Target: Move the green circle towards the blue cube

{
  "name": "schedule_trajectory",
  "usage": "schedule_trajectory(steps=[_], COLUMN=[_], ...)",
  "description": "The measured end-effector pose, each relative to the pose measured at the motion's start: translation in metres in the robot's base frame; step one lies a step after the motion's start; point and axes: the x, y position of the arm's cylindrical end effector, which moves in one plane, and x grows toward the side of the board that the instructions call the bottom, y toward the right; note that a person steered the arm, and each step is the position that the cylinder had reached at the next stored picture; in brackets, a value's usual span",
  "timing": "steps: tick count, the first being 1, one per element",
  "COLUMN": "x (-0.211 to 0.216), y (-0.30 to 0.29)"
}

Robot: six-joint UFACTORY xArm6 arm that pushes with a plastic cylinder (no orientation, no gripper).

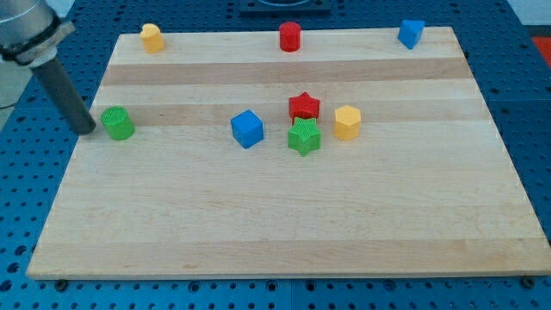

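The green circle (119,123) is a short round block near the board's left edge. The blue cube (247,128) stands near the board's middle, well to the right of it. My tip (89,129) rests at the board's left edge, just left of the green circle, very close to it or touching it. The rod slants up to the view's top left.
A red star (304,106), a green star (304,137) and a yellow hexagon block (347,122) cluster right of the blue cube. Along the top edge stand a yellow block (152,38), a red block (290,37) and another blue block (411,34).
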Motion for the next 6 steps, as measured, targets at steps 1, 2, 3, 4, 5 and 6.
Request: schedule_trajectory(steps=[1, 2, 3, 4, 5, 6], x=[-0.002, 0.034, 0.041, 0.03, -0.005, -0.012], y=[0.023, 0.028, 0.033, 0.034, 0.048, 0.087])
